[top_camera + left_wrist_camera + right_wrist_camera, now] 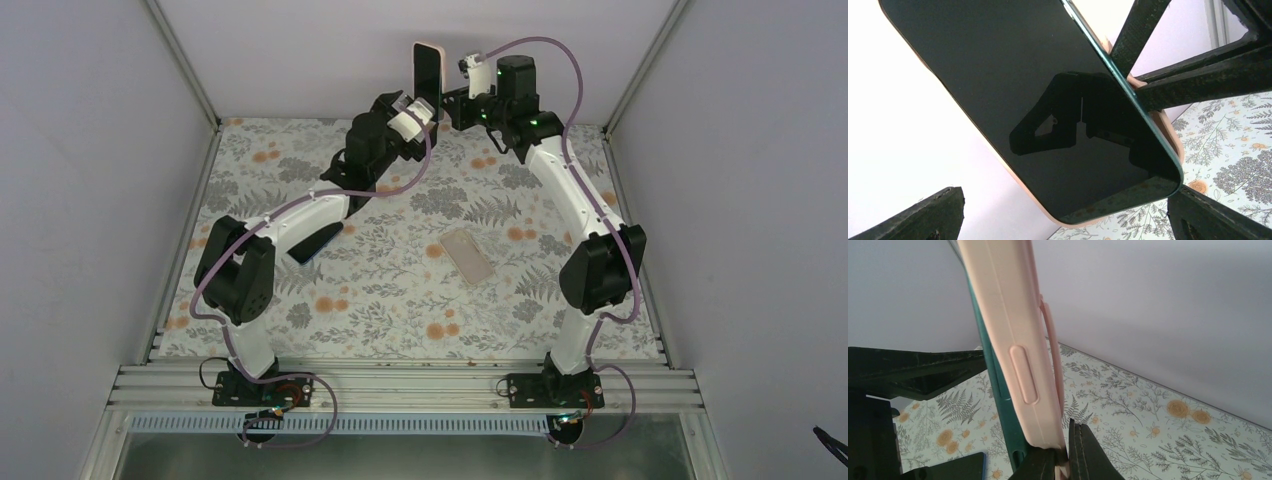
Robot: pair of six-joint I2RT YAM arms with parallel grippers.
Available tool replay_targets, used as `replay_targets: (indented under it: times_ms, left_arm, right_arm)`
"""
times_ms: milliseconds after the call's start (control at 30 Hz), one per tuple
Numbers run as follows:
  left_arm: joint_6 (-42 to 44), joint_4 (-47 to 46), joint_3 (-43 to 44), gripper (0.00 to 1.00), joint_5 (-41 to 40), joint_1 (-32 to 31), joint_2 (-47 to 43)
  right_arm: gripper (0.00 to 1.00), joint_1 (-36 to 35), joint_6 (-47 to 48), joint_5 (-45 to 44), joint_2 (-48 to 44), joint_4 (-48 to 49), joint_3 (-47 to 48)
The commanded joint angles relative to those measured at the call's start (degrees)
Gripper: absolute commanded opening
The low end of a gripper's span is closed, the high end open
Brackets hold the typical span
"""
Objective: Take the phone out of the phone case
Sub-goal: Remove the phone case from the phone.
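A phone (pixel 428 72) with a black screen (pixel 1023 85) and green edge (pixel 998 395) stands upright in the air at the back of the table, in a pink case (pixel 1008 325). My right gripper (pixel 450 100) is shut on the case's lower edge (pixel 1064 442). At that lower end the case has come away from the phone's green edge. My left gripper (pixel 418 114) is open just below the phone. Its fingers (pixel 923 215) stand wide apart on either side of the phone's lower corner, the left one well clear of it. The case rim (pixel 1168 125) shows behind the phone.
A translucent tan case (pixel 467 255) lies flat mid-table. A dark phone-like slab with a blue edge (pixel 315 243) lies under the left arm and shows in the right wrist view (pixel 948 465). White walls enclose the floral table mat (pixel 400 320).
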State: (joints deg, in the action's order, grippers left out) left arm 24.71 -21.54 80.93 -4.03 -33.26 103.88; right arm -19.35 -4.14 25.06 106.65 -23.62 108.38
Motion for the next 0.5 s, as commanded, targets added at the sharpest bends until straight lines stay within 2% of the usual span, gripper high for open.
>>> replay_targets:
  times_ms: [0,467]
  left_arm:
    - [-1.5,-0.5,2.5,1.00,1.1,0.2,-0.8]
    - [-1.3,0.3,5.3,1.00,-0.9,0.3,-0.2]
  right_arm:
    - [0.03,0.4,-0.9,1.8,-2.1,4.2,1.2]
    - [0.04,0.5,-1.2,2.1,-1.4,4.1,1.7]
